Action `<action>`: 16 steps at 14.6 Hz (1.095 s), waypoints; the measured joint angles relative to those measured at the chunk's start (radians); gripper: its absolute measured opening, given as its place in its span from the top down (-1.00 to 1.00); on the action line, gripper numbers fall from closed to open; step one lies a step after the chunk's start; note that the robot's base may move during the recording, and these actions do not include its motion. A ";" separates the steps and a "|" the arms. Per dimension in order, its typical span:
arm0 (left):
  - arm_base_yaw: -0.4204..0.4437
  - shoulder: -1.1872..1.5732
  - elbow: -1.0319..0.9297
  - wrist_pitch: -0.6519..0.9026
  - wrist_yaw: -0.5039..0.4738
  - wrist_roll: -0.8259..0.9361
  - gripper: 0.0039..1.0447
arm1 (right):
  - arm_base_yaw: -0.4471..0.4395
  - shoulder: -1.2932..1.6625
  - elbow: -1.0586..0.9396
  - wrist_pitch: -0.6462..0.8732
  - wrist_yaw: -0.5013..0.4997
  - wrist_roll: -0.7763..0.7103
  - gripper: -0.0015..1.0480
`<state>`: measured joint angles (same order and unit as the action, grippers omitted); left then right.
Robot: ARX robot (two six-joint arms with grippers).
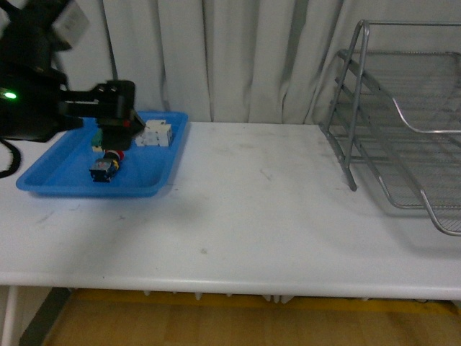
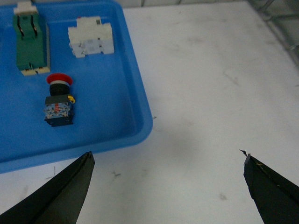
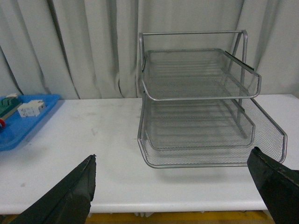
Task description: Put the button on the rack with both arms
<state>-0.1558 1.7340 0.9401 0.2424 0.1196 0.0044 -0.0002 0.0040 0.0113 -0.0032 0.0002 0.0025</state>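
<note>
The button (image 2: 58, 100), with a red cap and a dark blocky body, lies on its side in the blue tray (image 2: 140, 107). In the front view the button (image 1: 106, 167) sits just below my left gripper (image 1: 114, 137). In the left wrist view the left gripper (image 2: 168, 156) is open and empty, its fingertips spread wide over bare table beside the tray's edge, apart from the button. The silver wire-mesh rack (image 1: 403, 130) stands at the table's right end. My right gripper (image 3: 173, 154) is open and empty, facing the rack (image 3: 201, 102) from the table's front edge. The right arm is out of the front view.
A green terminal block (image 2: 32, 44) and a white blocky component (image 2: 91, 37) also lie in the tray. White curtains hang behind the table. The white tabletop (image 1: 252, 202) stretches between tray and rack, with its front edge near me.
</note>
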 joint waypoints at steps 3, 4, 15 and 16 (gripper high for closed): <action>0.007 0.245 0.268 -0.148 -0.046 0.000 -0.88 | 0.000 0.000 0.000 0.000 0.000 0.000 -0.87; 0.016 0.293 0.336 -0.183 -0.061 -0.002 -0.88 | 0.000 0.000 0.000 0.000 0.000 0.000 -0.87; 0.081 0.637 0.745 -0.328 -0.213 -0.025 -0.88 | 0.000 0.000 0.000 0.000 0.000 0.000 -0.87; 0.085 0.658 0.768 -0.338 -0.208 -0.026 -0.88 | 0.000 0.000 0.000 0.000 0.000 0.000 -0.87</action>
<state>-0.0708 2.3924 1.7081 -0.0956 -0.0879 -0.0212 -0.0002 0.0040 0.0113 -0.0032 0.0002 0.0025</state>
